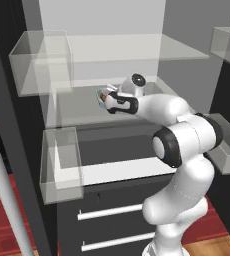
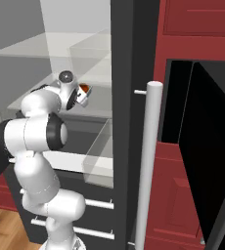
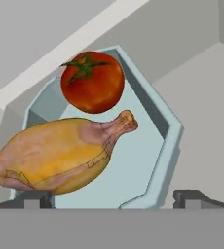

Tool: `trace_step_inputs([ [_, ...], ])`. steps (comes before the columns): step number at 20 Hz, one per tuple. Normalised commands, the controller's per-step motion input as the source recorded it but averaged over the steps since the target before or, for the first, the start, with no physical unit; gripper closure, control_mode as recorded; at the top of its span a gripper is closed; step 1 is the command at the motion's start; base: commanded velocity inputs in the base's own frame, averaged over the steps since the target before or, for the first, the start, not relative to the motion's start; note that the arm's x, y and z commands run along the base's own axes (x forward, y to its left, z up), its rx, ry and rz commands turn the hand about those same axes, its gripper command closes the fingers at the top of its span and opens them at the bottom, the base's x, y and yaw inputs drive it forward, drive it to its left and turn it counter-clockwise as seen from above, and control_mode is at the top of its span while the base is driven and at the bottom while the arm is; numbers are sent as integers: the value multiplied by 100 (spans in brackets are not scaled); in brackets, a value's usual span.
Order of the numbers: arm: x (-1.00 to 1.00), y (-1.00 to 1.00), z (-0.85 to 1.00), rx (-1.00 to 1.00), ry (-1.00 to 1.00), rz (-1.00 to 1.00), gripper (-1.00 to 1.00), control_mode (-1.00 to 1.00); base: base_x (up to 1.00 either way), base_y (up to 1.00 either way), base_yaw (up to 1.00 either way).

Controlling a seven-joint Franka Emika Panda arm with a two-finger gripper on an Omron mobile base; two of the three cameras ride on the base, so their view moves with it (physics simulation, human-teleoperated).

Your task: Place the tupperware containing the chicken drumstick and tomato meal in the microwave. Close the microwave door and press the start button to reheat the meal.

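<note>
The pale-blue tupperware [image 3: 155, 146] lies on a grey fridge shelf and holds a brown-tan chicken drumstick [image 3: 55, 155] and a red tomato [image 3: 92, 81]. My gripper [image 3: 113, 202] is open, its two tips standing either side of the container's near end with nothing pinched between them. From the base, the tupperware [image 1: 101, 95] sits just beyond the gripper [image 1: 106, 99] on the middle shelf. On the other side the tomato [image 2: 85, 88] peeks past the hand. The microwave [image 2: 179, 102] is set in red cabinetry at the right, with the microwave door [image 2: 215, 156] swung open.
The tall dark fridge door with its long white handle [image 2: 147, 166] stands open between the shelf and the microwave. Large clear bins [image 1: 41, 62] [image 1: 62, 162] hang at the left of the shelves. Drawers with white handles [image 1: 109, 212] lie below.
</note>
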Motion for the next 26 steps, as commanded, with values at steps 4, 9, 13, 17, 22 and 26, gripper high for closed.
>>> trace_step_inputs([
  [4, 58, 9, -19, 0, 8, 0, -100, -100, 0, 0, 0],
  [9, 46, 14, -28, 0, 13, -6, -100, -100, 0, 0, 0],
  [13, 12, 29, -38, -1, 16, -18, 100, -100, 0, 0, 0],
  [17, 0, 4, -48, -1, 10, -21, 100, -100, 0, 0, 0],
  [22, 0, 0, -14, 0, 1, -8, 100, -100, 0, 0, 0],
  [26, -63, -1, -8, 0, -2, -6, 100, -100, 0, 0, 0],
])
